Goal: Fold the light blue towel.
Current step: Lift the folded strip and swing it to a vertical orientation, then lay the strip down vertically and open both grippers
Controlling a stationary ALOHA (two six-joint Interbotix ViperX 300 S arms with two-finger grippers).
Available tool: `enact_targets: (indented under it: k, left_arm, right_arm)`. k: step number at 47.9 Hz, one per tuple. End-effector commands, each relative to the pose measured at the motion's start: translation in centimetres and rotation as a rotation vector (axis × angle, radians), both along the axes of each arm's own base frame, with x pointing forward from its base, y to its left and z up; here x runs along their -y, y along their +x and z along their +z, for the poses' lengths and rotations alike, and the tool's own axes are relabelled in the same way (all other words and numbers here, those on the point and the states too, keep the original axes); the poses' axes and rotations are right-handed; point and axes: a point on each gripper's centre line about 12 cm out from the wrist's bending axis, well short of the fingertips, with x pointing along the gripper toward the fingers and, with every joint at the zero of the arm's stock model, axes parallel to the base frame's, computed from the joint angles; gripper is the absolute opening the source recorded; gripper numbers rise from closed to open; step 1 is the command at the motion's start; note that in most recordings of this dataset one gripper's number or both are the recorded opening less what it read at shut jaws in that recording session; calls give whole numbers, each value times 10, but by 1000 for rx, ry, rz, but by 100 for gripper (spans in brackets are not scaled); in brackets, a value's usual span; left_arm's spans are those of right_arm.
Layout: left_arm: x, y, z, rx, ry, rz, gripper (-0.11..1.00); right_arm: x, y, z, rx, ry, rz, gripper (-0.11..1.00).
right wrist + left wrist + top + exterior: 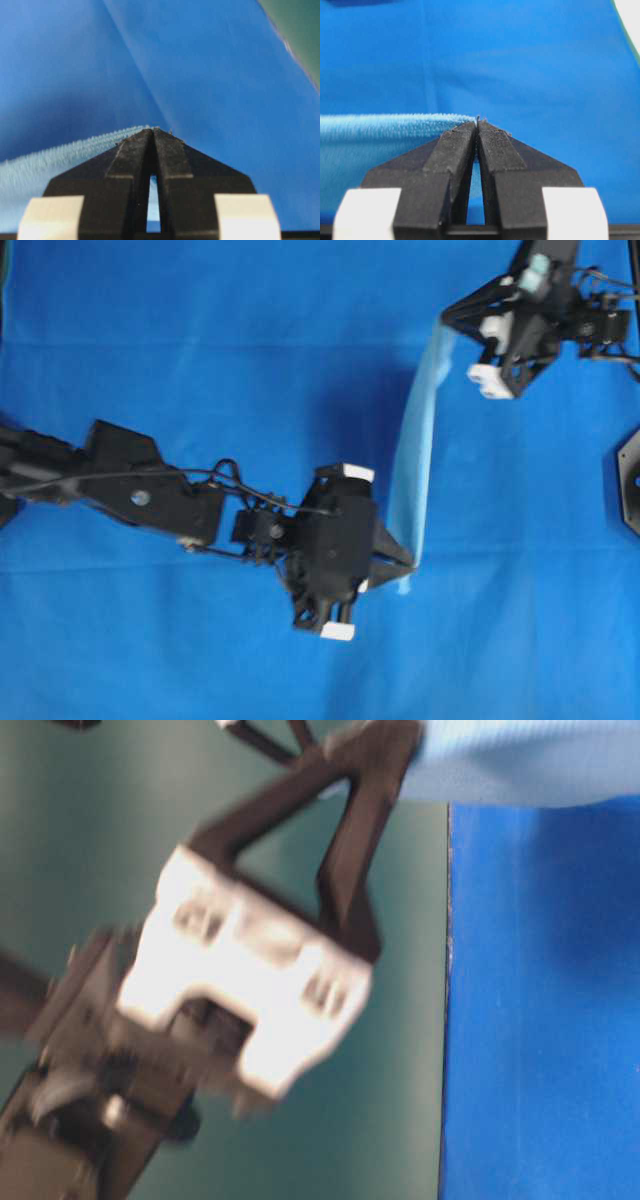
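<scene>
While the left tool point(408, 562) and right tool point(447, 320) each pinch a corner of the towel point(413, 455), jaws closed on its hem, the cloth hangs stretched between them above the tabletop point(200, 340), evidently light, limp and best gripped at corners.

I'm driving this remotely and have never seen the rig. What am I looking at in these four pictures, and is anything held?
Two black robot arms work over a table under a dark blue cover. One picture looks down from above, one from table level very close to an arm and blurred, and two from cameras on the wrists. The left gripper and the right gripper are each shut on an end of the light blue towel, which hangs stretched between them. Each wrist view shows shut jaws pinching the towel's edge.
</scene>
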Motion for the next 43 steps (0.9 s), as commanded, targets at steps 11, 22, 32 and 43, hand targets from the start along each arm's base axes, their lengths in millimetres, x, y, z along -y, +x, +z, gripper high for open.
enact_targets:
  k: [11,22,32,43]
  left_arm:
    - [36,10,22,72,-17,-66,2]
    - [36,17,24,91,-21,-61,2]
    - [35,47,17,136,23,-66,2]
    - [41,79,17,190,82,-89,2]
  right_arm:
    - [28,24,11,18,-41,-18,2]
    - [28,4,11,-3,-43,-60,2]
    - [16,-35,12,-13,-49,-109,2]
    - [5,-75,15,-38,-46,-194,2]
